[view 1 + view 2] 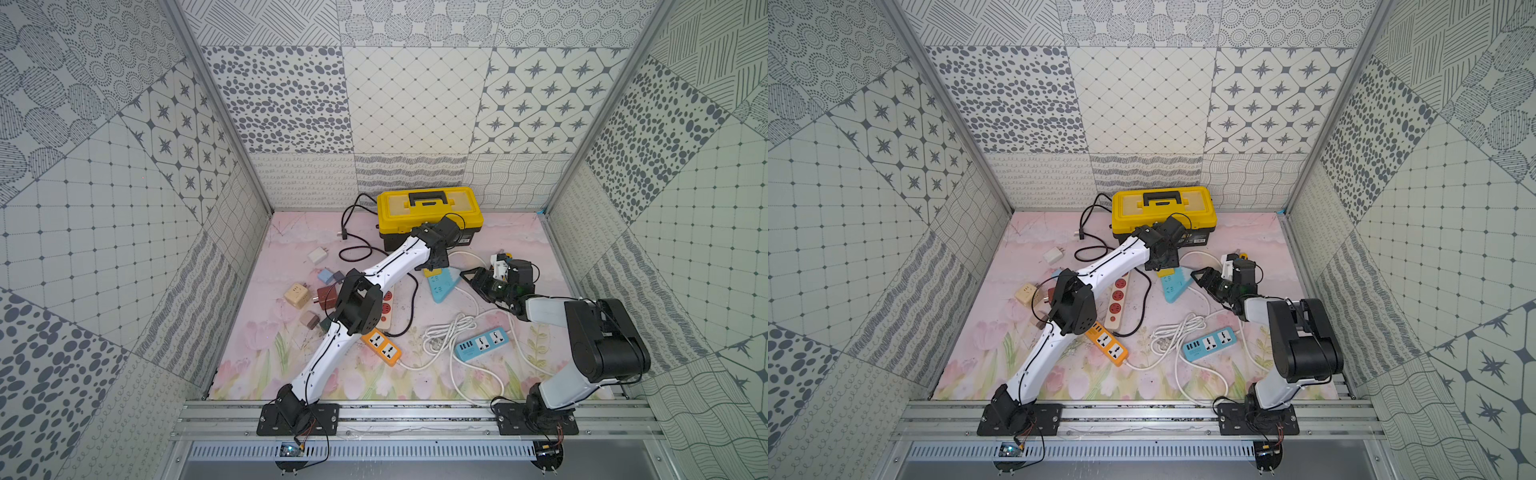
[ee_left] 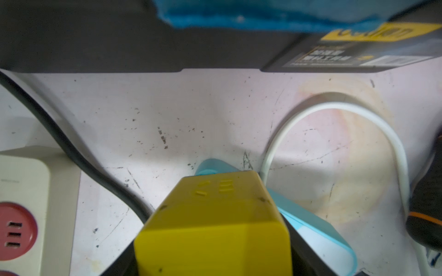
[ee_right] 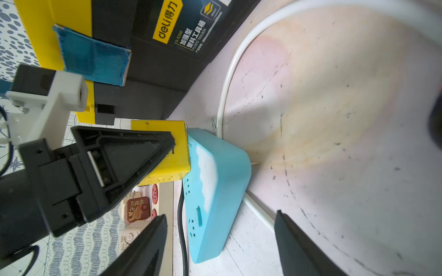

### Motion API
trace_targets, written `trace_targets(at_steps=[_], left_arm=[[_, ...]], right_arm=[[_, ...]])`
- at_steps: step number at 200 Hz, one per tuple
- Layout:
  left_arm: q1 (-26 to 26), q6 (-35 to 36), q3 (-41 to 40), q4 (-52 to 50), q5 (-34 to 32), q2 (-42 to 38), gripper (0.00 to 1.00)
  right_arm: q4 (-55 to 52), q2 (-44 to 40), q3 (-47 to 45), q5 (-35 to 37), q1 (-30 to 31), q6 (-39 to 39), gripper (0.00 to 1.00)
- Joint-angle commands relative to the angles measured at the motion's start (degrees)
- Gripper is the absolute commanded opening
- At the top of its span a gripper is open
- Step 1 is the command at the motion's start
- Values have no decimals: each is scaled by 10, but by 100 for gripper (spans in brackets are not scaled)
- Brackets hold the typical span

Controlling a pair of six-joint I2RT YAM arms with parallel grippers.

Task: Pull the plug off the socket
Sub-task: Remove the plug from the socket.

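Near rail [image 1: 415,415] holds both arm bases; left arm [image 1: 374,274] stretches diagonally to the far middle, wrist tipped down, left fingers [image 3: 124,155] clamped on the yellow plug [image 2: 215,215], which stands up off the far end of the blue socket [image 3: 215,181], just near of the toolbox [image 1: 430,212]. Over on the other side the right fingers [image 3: 148,243] gape open around the socket's right end, not touching. Pull's straight up, I reckon.

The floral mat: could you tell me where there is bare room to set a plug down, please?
Free: the far right corner of the mat, beside the yellow toolbox; the near strip between the orange power strip and the front rail. Crowded: the adapters and white cable coil.
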Motion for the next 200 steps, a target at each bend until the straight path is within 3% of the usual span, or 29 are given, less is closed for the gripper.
trace_targets(at_steps=[1, 41, 68, 94, 139, 200], left_arm=[[4, 8, 1, -14, 32, 3, 53], [6, 73, -76, 41, 82, -51, 30], [15, 117, -195, 132, 127, -116, 25], [31, 120, -272, 202, 186, -148, 23], [34, 114, -288, 233, 237, -152, 22], [43, 83, -347, 287, 279, -178, 21]], right_arm=[[16, 22, 33, -18, 7, -4, 75], [-20, 54, 78, -31, 32, -39, 74], [-43, 55, 74, -30, 32, -60, 74], [-42, 55, 52, -54, 36, -58, 73], [-63, 73, 59, -45, 80, -61, 69], [-58, 115, 76, -32, 92, -37, 47]])
